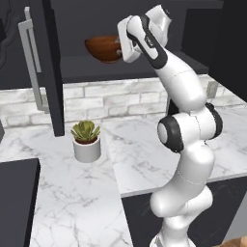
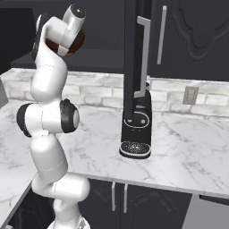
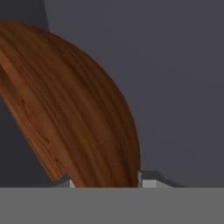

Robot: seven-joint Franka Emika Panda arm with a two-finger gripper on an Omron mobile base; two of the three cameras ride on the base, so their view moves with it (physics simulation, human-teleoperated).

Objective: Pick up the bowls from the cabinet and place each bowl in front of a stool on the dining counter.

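reaching high into the cabinet (image 1: 77, 67), arm bent upward, gripper (image 3: 105, 183) pinching the reddish-brown bowl (image 1: 102, 48)

Even, soft rendered light brightens the marble tabletop (image 1: 144, 159), where a plant pot (image 1: 87, 148) casts faint shadow; the cabinet (image 1: 77, 29) interior stays dim. All views slightly soft, without glare.

Glossy wood-grained bowl (image 3: 78, 113), matt charcoal cabinet (image 1: 82, 67), seemingly polished veined marble counter (image 1: 140, 159).
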